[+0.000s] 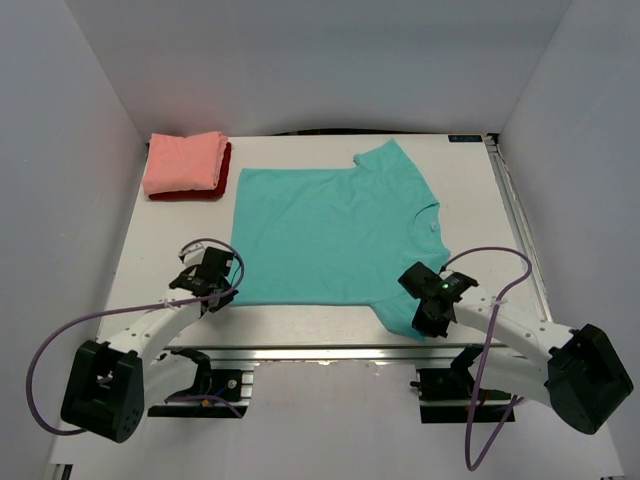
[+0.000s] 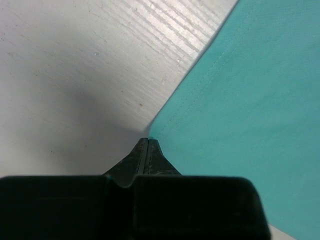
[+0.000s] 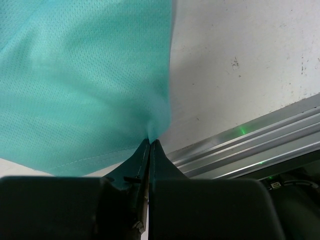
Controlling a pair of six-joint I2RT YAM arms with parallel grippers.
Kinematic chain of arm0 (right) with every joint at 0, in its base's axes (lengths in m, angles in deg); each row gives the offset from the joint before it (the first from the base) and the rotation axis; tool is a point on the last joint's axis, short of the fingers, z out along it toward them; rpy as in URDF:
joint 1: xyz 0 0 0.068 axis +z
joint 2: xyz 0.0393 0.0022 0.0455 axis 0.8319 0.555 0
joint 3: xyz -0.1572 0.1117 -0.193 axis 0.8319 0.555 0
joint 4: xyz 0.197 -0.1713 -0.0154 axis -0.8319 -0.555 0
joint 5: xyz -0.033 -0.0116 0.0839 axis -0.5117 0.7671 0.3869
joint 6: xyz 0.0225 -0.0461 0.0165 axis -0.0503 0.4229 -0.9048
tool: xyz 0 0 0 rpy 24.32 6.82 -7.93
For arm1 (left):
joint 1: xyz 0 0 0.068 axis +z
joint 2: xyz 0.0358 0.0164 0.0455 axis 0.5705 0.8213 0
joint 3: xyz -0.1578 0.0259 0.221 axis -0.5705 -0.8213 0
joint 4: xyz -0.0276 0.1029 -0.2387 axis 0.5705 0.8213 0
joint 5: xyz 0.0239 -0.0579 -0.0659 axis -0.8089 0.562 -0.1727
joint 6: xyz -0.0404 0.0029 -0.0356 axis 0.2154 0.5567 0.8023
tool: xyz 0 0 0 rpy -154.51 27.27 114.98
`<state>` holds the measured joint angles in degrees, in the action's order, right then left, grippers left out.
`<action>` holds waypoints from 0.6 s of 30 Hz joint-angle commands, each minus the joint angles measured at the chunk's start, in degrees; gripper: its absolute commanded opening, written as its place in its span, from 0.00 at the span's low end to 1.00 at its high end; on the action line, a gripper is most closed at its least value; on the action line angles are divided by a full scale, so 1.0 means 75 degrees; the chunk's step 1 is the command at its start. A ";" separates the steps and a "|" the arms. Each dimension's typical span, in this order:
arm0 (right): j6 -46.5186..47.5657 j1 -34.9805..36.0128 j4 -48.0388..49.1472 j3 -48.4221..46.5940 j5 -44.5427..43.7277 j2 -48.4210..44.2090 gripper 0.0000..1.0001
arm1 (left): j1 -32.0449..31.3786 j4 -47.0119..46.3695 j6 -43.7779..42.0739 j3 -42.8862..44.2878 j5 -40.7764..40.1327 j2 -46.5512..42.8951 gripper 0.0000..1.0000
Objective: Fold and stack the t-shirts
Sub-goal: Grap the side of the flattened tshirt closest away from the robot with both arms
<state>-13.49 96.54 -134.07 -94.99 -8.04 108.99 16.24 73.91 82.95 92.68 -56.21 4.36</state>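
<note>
A teal t-shirt (image 1: 330, 230) lies spread flat on the white table (image 1: 150, 260), its neck toward the right. My left gripper (image 1: 228, 290) sits at the shirt's near-left hem corner. In the left wrist view its fingertips (image 2: 148, 140) are shut together right on that corner of the teal fabric (image 2: 250, 100). My right gripper (image 1: 425, 320) is at the near sleeve. The right wrist view has this gripper (image 3: 151, 141) shut on a pinch of the teal cloth (image 3: 85, 75), which rises into the jaws. A folded salmon-pink t-shirt (image 1: 185, 160) rests on a folded dark red t-shirt (image 1: 200, 192) at the back left.
An aluminium rail (image 1: 320, 352) runs along the table's near edge, close under the right gripper, and appears as a rail (image 3: 250, 150) in the right wrist view. White walls enclose the table on three sides. Purple cables (image 1: 480, 255) loop from both arms.
</note>
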 commanded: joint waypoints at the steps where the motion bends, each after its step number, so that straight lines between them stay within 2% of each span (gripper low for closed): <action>1: -0.0145 0.0047 -0.0384 -0.0304 -0.0106 -0.0230 0.00 | -0.0035 0.0141 -0.0078 0.0357 -0.0280 -0.0169 0.00; 12: 0.0546 0.0036 -0.1333 -0.1626 -0.0071 -0.0336 0.00 | -0.0035 0.0375 -0.0113 0.0638 -0.0432 -0.0240 0.00; 18: 0.0920 0.0036 -0.1405 -0.2460 -0.0468 0.0050 0.00 | -0.0035 0.0446 -0.0265 0.1388 -0.0725 0.0275 0.00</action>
<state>-8.69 96.54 -142.29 -109.79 -8.54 107.98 16.22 77.12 82.15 99.35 -58.86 5.02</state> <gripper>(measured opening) 0.007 0.023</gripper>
